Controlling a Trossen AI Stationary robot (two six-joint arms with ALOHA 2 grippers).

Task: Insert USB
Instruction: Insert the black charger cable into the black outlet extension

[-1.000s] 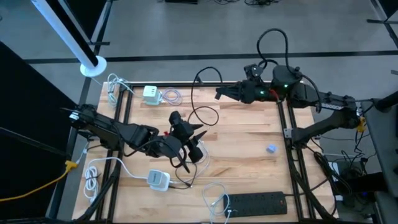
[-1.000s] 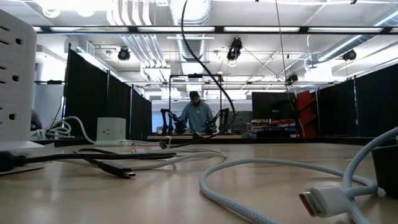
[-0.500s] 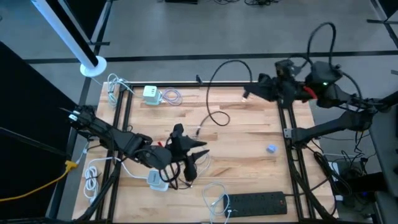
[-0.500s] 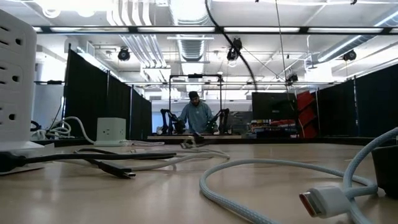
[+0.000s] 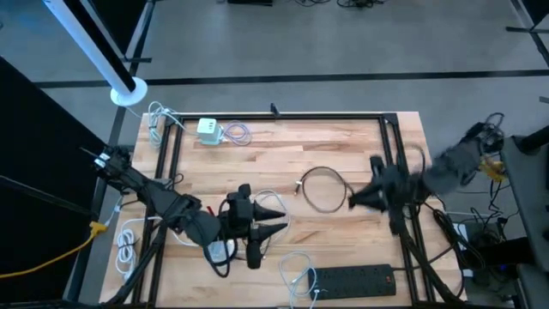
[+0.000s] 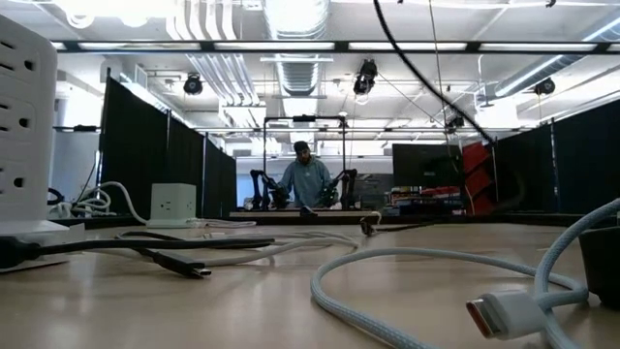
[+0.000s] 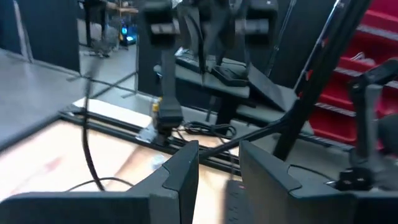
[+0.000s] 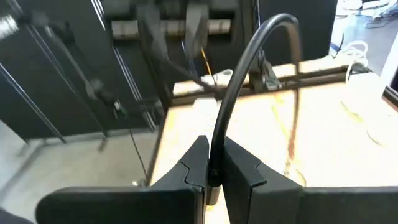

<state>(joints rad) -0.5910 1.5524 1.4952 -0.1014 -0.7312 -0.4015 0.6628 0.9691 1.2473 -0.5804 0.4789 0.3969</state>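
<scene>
My right gripper (image 5: 353, 201) is near the table's right edge, shut on a black cable (image 8: 249, 62). The cable curls in a loop (image 5: 322, 189) over the middle of the table, and its plug end (image 5: 298, 184) shows low over the wood in the low view (image 6: 368, 228). My left gripper (image 5: 276, 216) stands open near the front edge, pointing right, with nothing between its fingers (image 7: 186, 171). A white charger (image 5: 218, 249) lies on the table just beside it. My right gripper pinches the black cable (image 8: 214, 163) between its two fingers, some way back from the plug end. The fingers point toward the table's left, roughly level. From the fingers the cable arcs up and over, then curls down in a slack loop toward the table.
A second white charger (image 5: 208, 129) with coiled cables sits at the far left, and a black power strip (image 5: 356, 276) lies along the front edge. White cables (image 5: 296, 273) lie in front. Close to the low camera lie a white cable plug (image 6: 504, 312) and a white adapter (image 6: 24, 126).
My right gripper has carried the black cable from the far edge toward the right edge and then toward the near edge. The cable's free end has been dragged after it, and the loop now sits mid-table. My left gripper has moved toward the near edge.
</scene>
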